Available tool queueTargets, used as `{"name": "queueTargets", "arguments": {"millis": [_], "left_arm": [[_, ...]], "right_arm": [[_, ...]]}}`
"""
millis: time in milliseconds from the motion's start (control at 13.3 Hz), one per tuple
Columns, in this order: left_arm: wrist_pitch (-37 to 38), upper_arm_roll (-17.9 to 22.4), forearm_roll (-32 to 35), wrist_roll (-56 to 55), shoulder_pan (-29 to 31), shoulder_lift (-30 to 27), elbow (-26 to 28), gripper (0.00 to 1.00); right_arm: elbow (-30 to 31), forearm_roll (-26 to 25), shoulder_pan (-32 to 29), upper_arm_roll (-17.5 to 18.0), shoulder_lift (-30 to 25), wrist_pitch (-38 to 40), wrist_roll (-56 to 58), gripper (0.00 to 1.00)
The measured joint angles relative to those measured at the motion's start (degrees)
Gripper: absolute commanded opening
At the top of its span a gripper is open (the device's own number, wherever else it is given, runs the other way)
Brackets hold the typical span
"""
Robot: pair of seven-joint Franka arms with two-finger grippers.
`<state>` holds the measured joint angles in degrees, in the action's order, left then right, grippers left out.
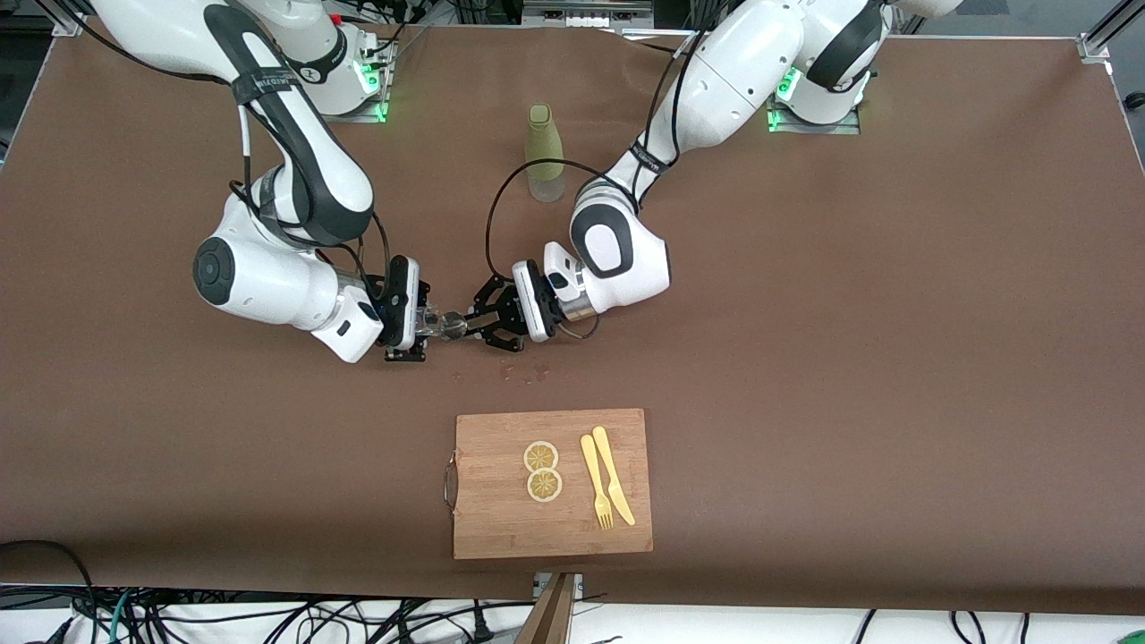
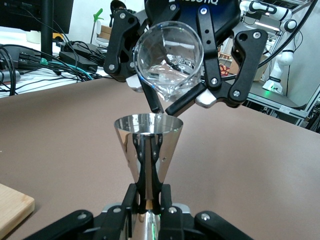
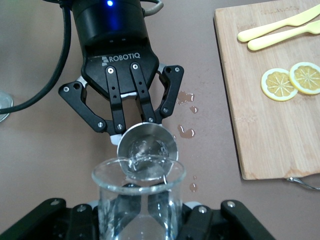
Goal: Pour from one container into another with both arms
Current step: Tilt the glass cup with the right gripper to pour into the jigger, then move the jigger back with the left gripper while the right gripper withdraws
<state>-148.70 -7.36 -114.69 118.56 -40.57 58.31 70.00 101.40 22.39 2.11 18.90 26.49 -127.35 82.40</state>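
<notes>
Here the right tool point(image 2: 172, 95) pinches the tilted glass cup point(image 2: 169, 57) over the jigger point(image 2: 148, 147), pinched by the left tool point(image 3: 132, 117) (lower cone hidden)

Front view looks down from high across the table point(image 1: 805, 313), facing both arm bases, most of the tabletop in frame. Left wrist view sits low and close, looking level along its gripper at the jigger point(image 2: 148, 145) and glass cup point(image 2: 169, 59). Right wrist view looks steeply down, close. Both wrist views share that pair.
</notes>
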Motion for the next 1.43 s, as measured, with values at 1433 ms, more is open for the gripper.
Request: {"name": "queueTargets", "arguments": {"millis": [1433], "left_arm": [[37.95, 1.42, 17.23, 16.83, 25.81, -8.15, 16.66, 0.0]], "right_arm": [[2.55, 30.08, -7.15, -5.22, 0.39, 9.91, 29.69, 0.04]]}}
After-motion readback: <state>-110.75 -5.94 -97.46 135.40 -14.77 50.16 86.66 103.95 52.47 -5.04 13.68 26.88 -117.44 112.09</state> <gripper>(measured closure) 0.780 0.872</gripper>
